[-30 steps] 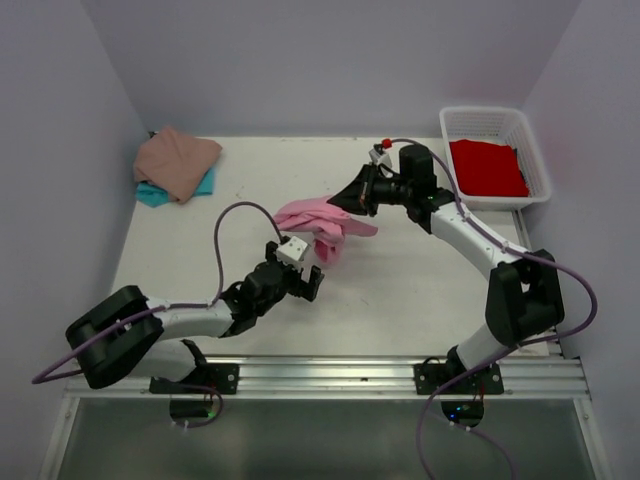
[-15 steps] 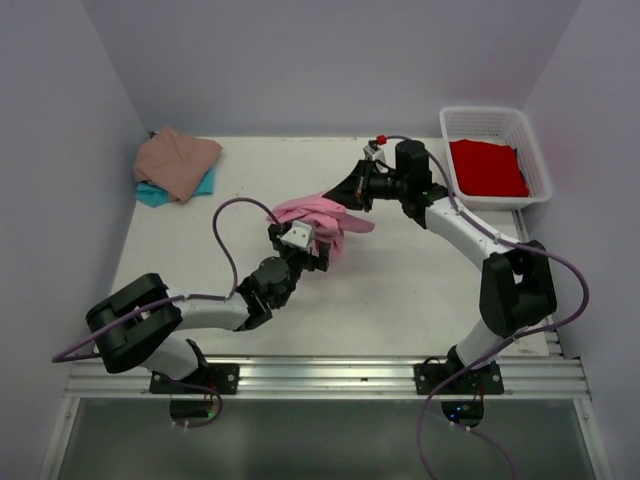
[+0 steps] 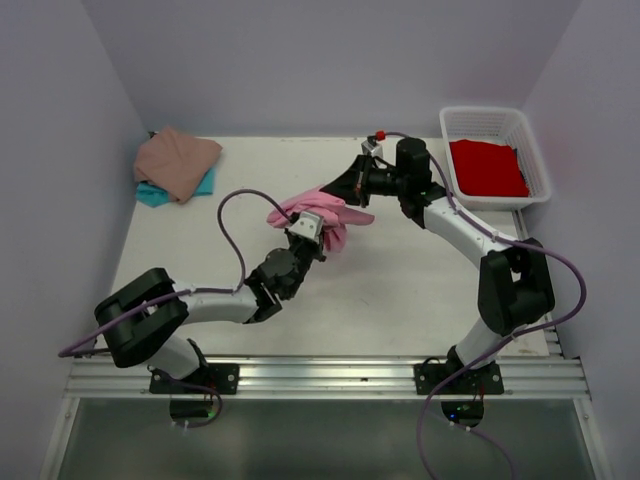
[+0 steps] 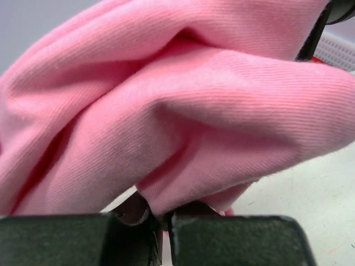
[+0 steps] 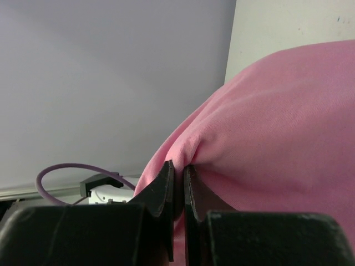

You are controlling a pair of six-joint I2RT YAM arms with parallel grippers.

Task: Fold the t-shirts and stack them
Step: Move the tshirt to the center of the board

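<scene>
We are holding the bright pink t-shirt (image 3: 345,214) bunched over the middle of the table (image 3: 400,290). Our left gripper (image 4: 165,219) is clamping a lower fold and our right gripper (image 5: 178,177) is pinching its upper edge, both closed tight on the cloth. The tan-pink t-shirt (image 3: 176,160) is lying over the teal t-shirt (image 3: 152,194) at the far left corner, and the red t-shirt (image 3: 487,167) is sitting in the white basket (image 3: 480,112) at the far right

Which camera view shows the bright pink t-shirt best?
Top external: most of the bright pink t-shirt shows, bunched between left gripper and right gripper. Each wrist view shows only a close fold pinched in its shut jaws.
</scene>
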